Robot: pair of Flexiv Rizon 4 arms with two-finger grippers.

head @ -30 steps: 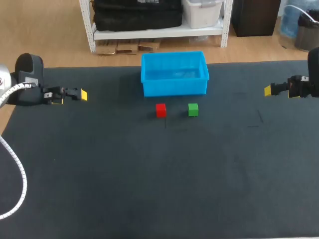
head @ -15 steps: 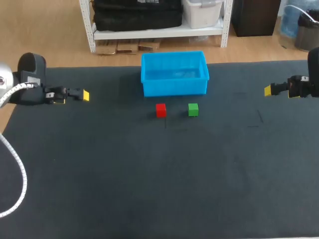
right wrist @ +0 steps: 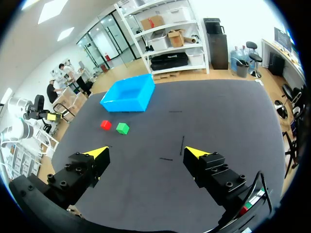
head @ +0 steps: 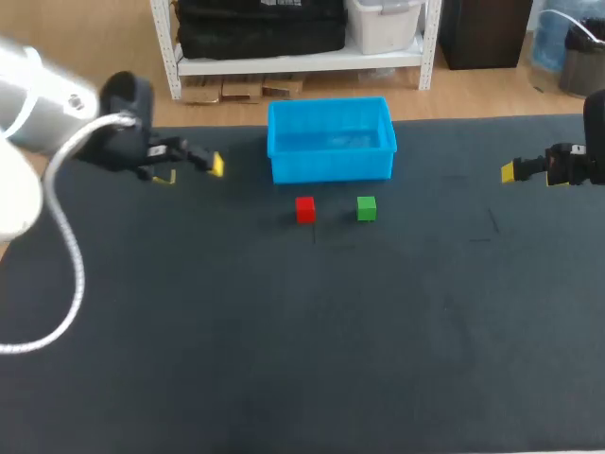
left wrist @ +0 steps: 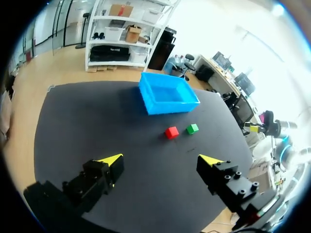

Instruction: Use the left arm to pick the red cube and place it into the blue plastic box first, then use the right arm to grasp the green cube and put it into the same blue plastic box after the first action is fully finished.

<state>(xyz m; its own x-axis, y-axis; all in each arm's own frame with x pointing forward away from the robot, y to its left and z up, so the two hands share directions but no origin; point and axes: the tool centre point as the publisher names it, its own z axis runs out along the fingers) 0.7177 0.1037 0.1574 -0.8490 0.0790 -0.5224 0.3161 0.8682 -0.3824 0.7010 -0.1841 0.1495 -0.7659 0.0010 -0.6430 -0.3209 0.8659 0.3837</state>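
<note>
The red cube [head: 304, 209] and the green cube [head: 367, 208] sit side by side on the dark mat, just in front of the blue plastic box [head: 331, 167]. My left gripper [head: 191, 171] hangs open left of the box, well apart from the red cube. At the table's right edge my right gripper [head: 529, 175] is open and holds nothing. From the left wrist, the open gripper [left wrist: 160, 159] faces the red cube [left wrist: 171, 132], the green cube [left wrist: 192, 128] and the box [left wrist: 167, 104] far ahead. The right wrist's open gripper [right wrist: 146, 151] looks toward the red cube [right wrist: 105, 124], the green cube [right wrist: 122, 128] and the box [right wrist: 121, 106].
The box shows nothing inside it. A grey cable [head: 66, 274] loops from my left arm over the mat's left part. Faint dark marks [head: 492, 222] lie on the mat at the right.
My left arm has swung right from the table's left edge toward the blue box, gripper still open. The right arm and both cubes have not moved.
</note>
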